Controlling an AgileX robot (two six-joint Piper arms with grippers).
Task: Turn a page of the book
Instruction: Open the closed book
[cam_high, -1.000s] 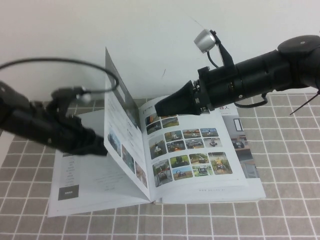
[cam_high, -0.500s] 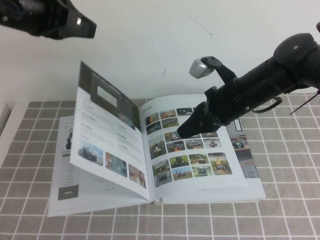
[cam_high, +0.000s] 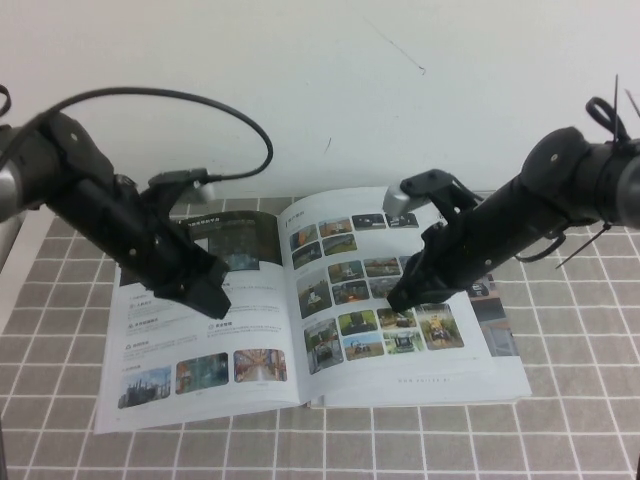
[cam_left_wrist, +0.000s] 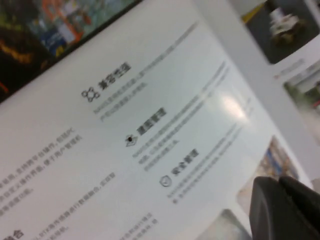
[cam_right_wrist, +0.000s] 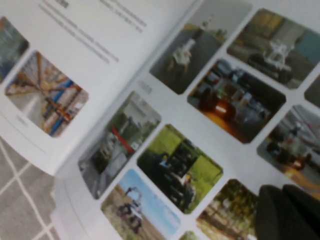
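Your book (cam_high: 400, 385) lies open on the grey tiles (cam_high: 560, 440), and the page (cam_high: 200, 330) is down flat on its left half, dark banner photo up. Your left gripper (cam_high: 212, 297) sits low over that page, fingers pressed together. Your right gripper (cam_high: 398, 298) rests over the photo-grid leaf (cam_high: 380, 290), fingers together too.

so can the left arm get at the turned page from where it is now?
Probably yes. The left gripper hangs right over the page, which lies flat on the left side of the book. The right gripper is over the photo-grid leaf, out of the way.
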